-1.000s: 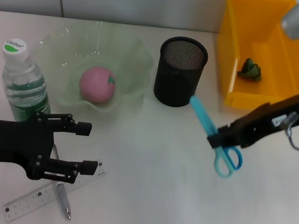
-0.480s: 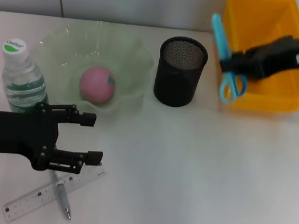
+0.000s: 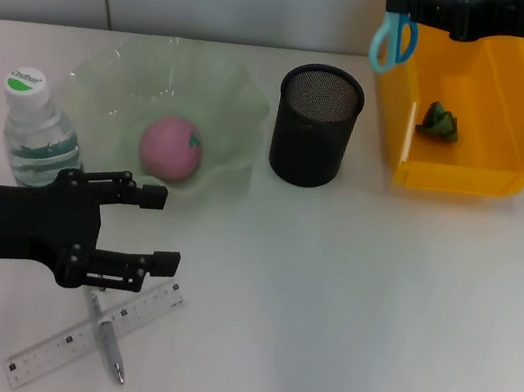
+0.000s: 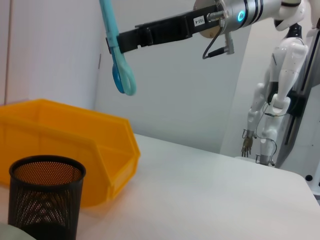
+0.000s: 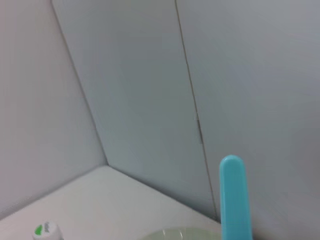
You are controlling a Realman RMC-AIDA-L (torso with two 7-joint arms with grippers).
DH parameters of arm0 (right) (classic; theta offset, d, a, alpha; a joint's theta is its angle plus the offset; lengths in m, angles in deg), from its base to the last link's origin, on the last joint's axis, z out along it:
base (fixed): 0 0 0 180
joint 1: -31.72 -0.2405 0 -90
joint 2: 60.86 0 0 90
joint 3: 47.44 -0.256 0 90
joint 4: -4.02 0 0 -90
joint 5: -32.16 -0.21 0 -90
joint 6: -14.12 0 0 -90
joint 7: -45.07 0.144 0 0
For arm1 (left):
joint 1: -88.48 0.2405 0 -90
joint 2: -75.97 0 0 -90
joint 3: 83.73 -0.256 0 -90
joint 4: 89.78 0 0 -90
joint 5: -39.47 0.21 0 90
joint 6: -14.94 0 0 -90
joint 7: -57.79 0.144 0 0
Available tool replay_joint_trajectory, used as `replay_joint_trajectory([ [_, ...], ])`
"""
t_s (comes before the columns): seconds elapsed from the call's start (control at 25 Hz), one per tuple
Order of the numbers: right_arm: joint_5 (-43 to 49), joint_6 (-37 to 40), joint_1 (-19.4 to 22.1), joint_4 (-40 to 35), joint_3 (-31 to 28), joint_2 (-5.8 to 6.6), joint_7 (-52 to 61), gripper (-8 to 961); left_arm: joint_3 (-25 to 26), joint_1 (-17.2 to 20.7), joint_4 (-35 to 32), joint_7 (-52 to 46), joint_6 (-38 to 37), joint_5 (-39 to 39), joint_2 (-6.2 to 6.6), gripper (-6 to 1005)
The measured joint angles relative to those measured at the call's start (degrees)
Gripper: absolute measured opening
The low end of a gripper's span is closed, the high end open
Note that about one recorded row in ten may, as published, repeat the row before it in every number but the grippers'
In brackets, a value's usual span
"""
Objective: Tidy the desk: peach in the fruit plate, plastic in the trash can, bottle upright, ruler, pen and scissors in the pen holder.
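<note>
Since a moment ago my right pincer (image 3: 410,1) has swung the blue scissors (image 3: 393,38) higher, clamped on them, handles hanging by the yellow bin's (image 3: 468,177) back left corner beside the mesh pen holder (image 3: 314,139). My left pincer (image 3: 159,231) hovers open over ruler (image 3: 52,350) and pen (image 3: 107,341).

The right arm (image 3: 507,16) carries a small white label with dark digits; in the head view it reads roughly "103-4", though the characters are too small to be sure. The same label shows on the arm in the left wrist view, unreadable there. The bottle (image 3: 37,136) has a green-and-white mark on its cap, its lettering too small to read. The ruler (image 3: 95,334) bears scale marks, numbers illegible.
</note>
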Motion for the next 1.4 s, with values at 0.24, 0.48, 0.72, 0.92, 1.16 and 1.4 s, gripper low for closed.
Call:
replay_joint_trajectory([
  [0.24,-0.4,-1.7,-0.2,0.8,-0.2,-0.36,-6.4,223,0.5,0.0,0.1,0.3,0.1,-0.8,-0.14,815],
  [0.48,0.6,-6.3,0.7,0.5,0.3,-0.47,-14.2,223,0.5,-0.2,0.7,0.7,0.3,-1.4,-0.14,815],
  [0.72,1.2,-10.9,1.3,0.2,0.7,-0.59,-24.3,223,0.6,-0.2,0.8,0.7,0.8,-1.9,-0.13,814],
  [0.92,1.1,-14.6,3.2,-1.3,4.8,-0.74,-34.6,222,0.6,-0.2,0.8,0.9,1.1,-2.1,-0.18,814],
  [1.16,0.7,-20.4,6.2,-3.9,10.1,-1.05,-47.4,222,0.6,-0.2,1.9,2.0,2.7,-2.3,-0.21,799],
  [1.4,-2.5,-27.6,10.4,-7.0,16.6,-1.05,-62.0,222,0.6,-0.2,1.7,2.5,3.4,-3.3,-0.16,797],
])
